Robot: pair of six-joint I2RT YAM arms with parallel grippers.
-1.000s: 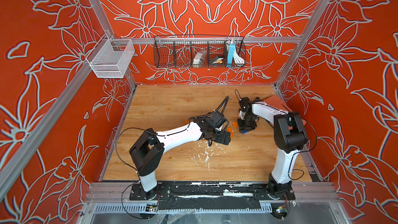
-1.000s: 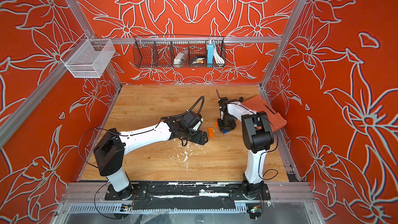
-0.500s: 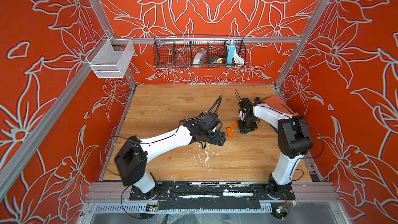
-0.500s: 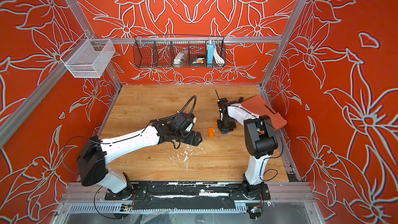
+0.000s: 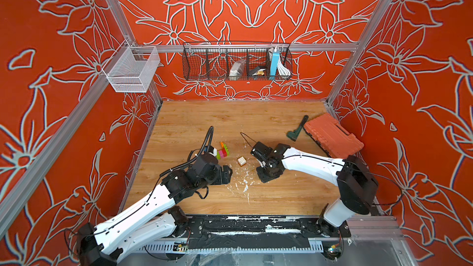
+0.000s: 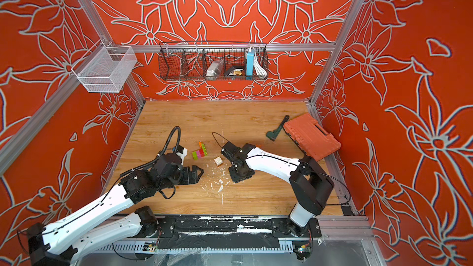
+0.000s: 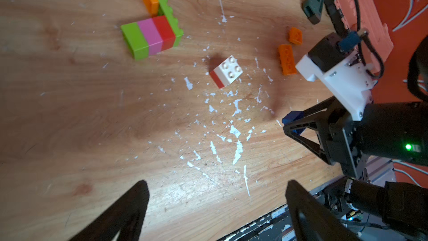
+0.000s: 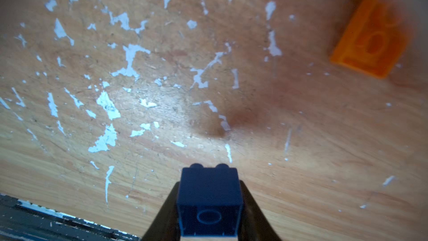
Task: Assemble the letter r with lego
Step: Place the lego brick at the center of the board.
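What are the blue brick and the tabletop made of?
The blue brick looks like moulded plastic: smooth, evenly coloured, with round studs. The tabletop looks like wood or a wood-look laminate, judging by its grain lines. It has a soft sheen and is dotted with white flecks.

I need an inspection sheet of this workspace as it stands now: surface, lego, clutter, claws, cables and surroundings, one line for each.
Surface: wooden table, marked with white flecks near the front middle.
Job's things: green-pink-red stack with an orange and a green brick attached; white-and-red brick lying apart; long orange brick and small orange brick, both loose; blue brick, held.
Clutter: orange-red case and dark green tool beside it, near the right wall.
Claws: left claw open, holding nothing; right claw shut on the blue brick.
Cables: black ribbed hose looping at the left wrist; thin black wire at the right wrist.
Surroundings: red flowered walls; black wire basket holding small items; white mesh basket.
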